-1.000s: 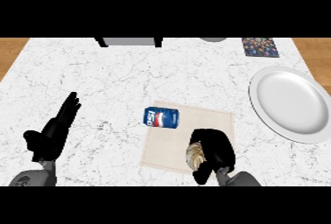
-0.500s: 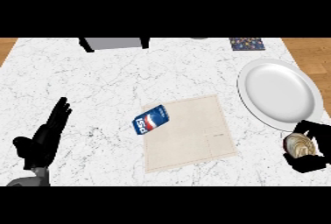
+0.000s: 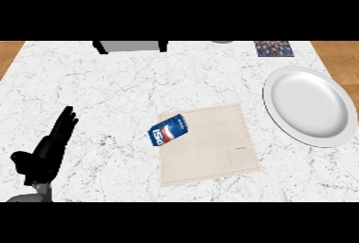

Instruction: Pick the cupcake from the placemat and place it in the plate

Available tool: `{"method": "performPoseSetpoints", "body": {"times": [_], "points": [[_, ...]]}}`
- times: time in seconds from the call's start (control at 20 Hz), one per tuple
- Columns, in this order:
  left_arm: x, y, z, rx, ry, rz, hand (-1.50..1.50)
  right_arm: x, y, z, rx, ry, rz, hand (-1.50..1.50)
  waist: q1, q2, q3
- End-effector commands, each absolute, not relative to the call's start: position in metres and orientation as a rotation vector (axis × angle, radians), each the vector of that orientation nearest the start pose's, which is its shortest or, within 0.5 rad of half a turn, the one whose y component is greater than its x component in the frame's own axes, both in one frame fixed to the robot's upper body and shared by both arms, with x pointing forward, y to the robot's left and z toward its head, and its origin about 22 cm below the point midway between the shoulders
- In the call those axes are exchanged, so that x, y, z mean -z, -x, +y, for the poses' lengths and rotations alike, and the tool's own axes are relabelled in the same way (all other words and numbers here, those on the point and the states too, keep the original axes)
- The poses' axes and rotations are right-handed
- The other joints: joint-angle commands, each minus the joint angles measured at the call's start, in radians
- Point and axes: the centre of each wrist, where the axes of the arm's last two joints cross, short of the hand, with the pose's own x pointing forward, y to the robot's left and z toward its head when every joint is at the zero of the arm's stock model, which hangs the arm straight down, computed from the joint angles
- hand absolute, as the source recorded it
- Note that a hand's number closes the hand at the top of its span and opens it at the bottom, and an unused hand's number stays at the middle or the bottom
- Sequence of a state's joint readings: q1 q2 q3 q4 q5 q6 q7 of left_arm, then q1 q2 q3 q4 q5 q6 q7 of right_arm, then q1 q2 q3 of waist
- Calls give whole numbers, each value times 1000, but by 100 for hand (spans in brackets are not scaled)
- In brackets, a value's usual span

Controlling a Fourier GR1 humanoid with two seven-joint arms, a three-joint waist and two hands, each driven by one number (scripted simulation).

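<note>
Right hand: gone from view with the cupcake — fingers cannot be told.
White oval plate point(image 3: 308, 105): bare, placing not done.
Left hand point(image 3: 48, 151): resting, fingers straight.

You see the left robot hand point(image 3: 43, 152) resting open at the lower left of the marble bench point(image 3: 126, 85), fingers straight. A blue can point(image 3: 167, 131) lies tilted on the left edge of the beige placemat point(image 3: 210, 147). The white plate point(image 3: 308, 105) sits just right of it.
</note>
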State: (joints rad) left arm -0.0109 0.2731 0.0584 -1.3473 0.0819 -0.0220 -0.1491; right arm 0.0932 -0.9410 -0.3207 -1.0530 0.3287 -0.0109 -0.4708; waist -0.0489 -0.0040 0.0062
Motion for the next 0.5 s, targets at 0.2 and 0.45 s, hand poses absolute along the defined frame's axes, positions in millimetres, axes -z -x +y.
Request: {"method": "performPoseSetpoints", "body": {"times": [0.2, 0.45], "points": [[24, -244, 307, 140, -158, -1499, 0, -111, -118, -617, -672, 1209, -1511, 150, 46, 5, -3], [19, -257, 310, 131, -152, -1505, 0, -157, -146, -622, -654, 1164, -1584, 150, 51, 5, -6]]}}
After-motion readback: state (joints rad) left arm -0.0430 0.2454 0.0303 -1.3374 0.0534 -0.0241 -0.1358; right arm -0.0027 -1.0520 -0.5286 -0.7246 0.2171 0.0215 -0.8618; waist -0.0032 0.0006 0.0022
